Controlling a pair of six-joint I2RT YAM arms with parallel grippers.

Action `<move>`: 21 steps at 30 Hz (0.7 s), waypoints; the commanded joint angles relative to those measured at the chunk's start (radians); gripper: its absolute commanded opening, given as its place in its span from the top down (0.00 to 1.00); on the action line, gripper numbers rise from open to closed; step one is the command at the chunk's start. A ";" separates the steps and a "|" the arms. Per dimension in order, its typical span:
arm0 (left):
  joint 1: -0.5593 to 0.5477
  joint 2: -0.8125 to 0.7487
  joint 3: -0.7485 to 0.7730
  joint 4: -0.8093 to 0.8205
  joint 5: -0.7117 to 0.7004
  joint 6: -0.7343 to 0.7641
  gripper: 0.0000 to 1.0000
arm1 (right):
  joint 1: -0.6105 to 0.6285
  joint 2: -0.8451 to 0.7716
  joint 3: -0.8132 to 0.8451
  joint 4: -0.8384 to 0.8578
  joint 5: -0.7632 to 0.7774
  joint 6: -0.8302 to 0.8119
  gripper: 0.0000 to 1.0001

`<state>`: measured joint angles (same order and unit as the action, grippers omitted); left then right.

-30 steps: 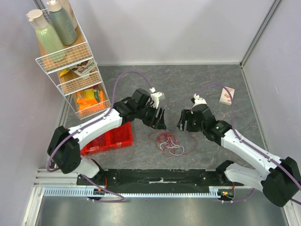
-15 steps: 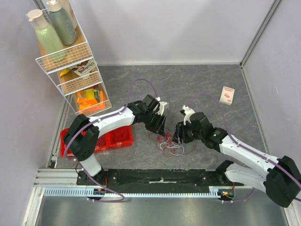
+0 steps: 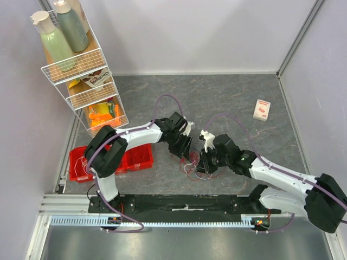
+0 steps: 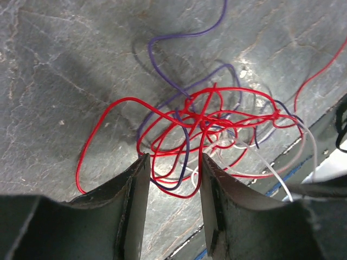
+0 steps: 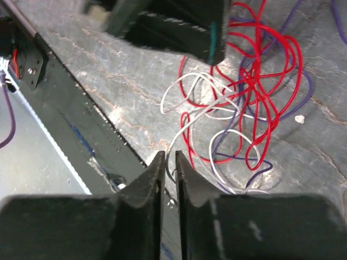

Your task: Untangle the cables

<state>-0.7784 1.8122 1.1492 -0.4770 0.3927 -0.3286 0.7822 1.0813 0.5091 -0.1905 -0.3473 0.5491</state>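
Cables (image 3: pixel 196 167) knotted mid-frame, L gripper (image 4: pixel 173 158) & R gripper (image 5: pixel 169 155) on opp. sides, prob. to pull apart.
L half open astride them, holds nothing; R near shut, grip can't tell.

This is a robotics lab test cell, not a home or a shop. Plain pale wall panels (image 3: pixel 195 32) set in aluminium framing (image 3: pixel 297 38) box in a grey stone-patterned tabletop (image 3: pixel 227 97). A left arm (image 3: pixel 130 140) and a right arm (image 3: pixel 276 173) are bolted to a black base plate (image 3: pixel 184 203) on a slotted metal rail (image 3: pixel 179 221). Household goods stand about as props: a wire rack (image 3: pixel 81 76) of bottles (image 3: pixel 54 46) and snack packets, a red bin (image 3: pixel 133 158), and a small box (image 3: pixel 261 109).
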 commanded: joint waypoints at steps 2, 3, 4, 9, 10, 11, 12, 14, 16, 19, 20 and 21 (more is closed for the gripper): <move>-0.002 0.024 0.038 -0.002 -0.066 -0.026 0.53 | 0.008 -0.139 0.168 -0.058 -0.058 -0.008 0.88; -0.004 0.029 0.040 -0.003 -0.074 -0.024 0.53 | 0.008 -0.164 0.236 -0.105 -0.027 -0.018 0.94; -0.004 0.035 0.043 -0.006 -0.078 -0.026 0.53 | 0.008 -0.182 0.312 -0.145 0.011 -0.029 0.99; -0.005 0.045 0.052 -0.014 -0.092 -0.024 0.53 | 0.009 -0.204 0.690 -0.316 0.250 -0.080 1.00; -0.007 0.045 0.053 -0.012 -0.094 -0.023 0.53 | 0.008 -0.205 0.748 -0.328 0.299 -0.080 1.00; -0.002 0.044 0.055 -0.012 -0.095 -0.021 0.54 | 0.008 -0.204 0.808 -0.329 0.335 -0.083 1.00; -0.002 0.045 0.055 -0.012 -0.097 -0.023 0.54 | 0.008 -0.204 0.856 -0.328 0.375 -0.086 1.00; -0.004 0.050 0.058 -0.018 -0.104 -0.020 0.54 | 0.008 -0.208 0.949 -0.316 0.438 -0.100 1.00; -0.007 0.050 0.061 -0.023 -0.110 -0.015 0.55 | 0.008 -0.213 1.032 -0.294 0.487 -0.116 1.00; -0.005 0.044 0.066 -0.028 -0.120 -0.012 0.55 | 0.008 -0.216 1.129 -0.274 0.525 -0.159 1.00; -0.004 0.039 0.066 -0.029 -0.123 -0.012 0.55 | 0.008 -0.215 1.157 -0.273 0.536 -0.173 1.00; -0.002 0.036 0.067 -0.031 -0.126 -0.012 0.56 | 0.008 -0.218 1.186 -0.273 0.553 -0.190 1.00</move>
<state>-0.7811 1.8542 1.1786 -0.5003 0.2958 -0.3328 0.7883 0.8577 1.5921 -0.4583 0.0898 0.4393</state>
